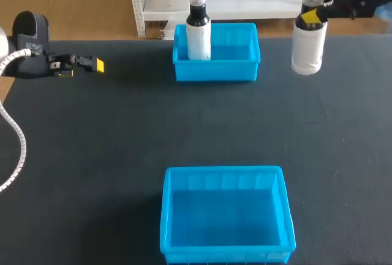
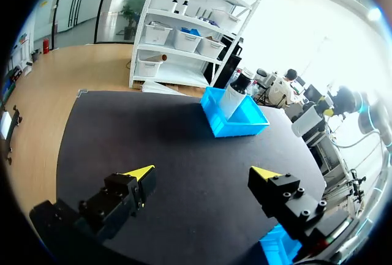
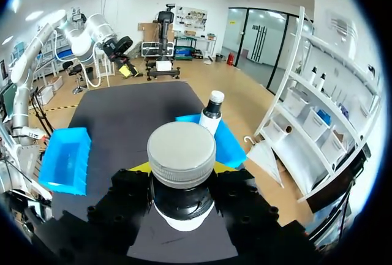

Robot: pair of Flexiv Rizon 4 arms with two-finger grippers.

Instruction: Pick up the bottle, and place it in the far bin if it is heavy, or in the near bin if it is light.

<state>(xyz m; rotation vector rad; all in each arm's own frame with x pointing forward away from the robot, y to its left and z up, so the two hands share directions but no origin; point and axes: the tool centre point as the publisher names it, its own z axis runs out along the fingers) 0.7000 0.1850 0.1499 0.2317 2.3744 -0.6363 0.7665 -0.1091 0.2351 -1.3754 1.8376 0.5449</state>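
Observation:
My right gripper is shut on a white bottle with a dark neck and grey cap, held upright in the air over the table's far right, to the right of the far blue bin. In the right wrist view the grey cap fills the space between the fingers of the right gripper. A second bottle, white with a black neck, stands in the far bin's left corner. The near blue bin holds nothing. My left gripper is open at the far left, with nothing between its fingers.
The dark table mat runs between the two bins. In the left wrist view the far bin with its bottle lies ahead of the gripper, and a corner of the near bin shows beside it.

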